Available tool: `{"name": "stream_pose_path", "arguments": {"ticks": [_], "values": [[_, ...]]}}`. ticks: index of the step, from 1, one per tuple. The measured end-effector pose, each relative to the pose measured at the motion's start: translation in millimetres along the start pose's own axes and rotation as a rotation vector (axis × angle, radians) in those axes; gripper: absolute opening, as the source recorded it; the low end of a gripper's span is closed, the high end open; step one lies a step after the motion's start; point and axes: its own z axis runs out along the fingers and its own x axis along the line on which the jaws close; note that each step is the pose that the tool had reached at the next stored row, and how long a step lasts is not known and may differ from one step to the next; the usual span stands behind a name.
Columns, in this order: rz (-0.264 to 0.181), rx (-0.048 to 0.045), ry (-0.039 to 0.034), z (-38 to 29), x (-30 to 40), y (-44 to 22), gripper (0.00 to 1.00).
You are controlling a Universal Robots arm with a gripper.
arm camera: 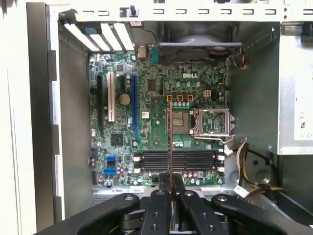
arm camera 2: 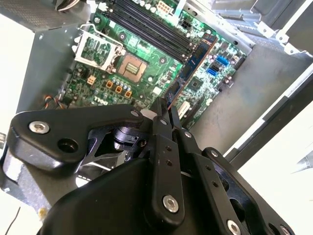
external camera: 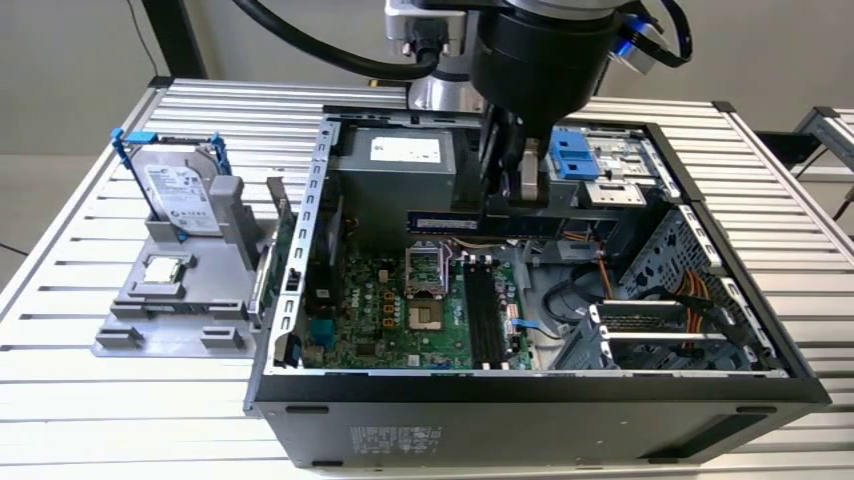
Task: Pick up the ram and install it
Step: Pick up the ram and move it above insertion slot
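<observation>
Ram (arm camera: pixel 169 142) edge-on in gripper (arm camera: pixel 170 180), above motherboard (arm camera: pixel 146 122)

the exterior view stands off high at the near side, looking down over the slatted surface (external camera: pixel 80 400) into the open case (external camera: pixel 534 425). both wrist views ride close above, facing down past the pincer (arm camera: pixel 171 182) onto the motherboard (arm camera: pixel 156 122), the second at more of a slant; all three share that board.
</observation>
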Motion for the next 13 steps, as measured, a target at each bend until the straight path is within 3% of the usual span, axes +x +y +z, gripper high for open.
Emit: {"name": "stream_pose_path", "arguments": {"ticks": [13], "values": [[0.0, 0.0, 0.0, -0.1, -0.5, -13.3, 0.0]]}}
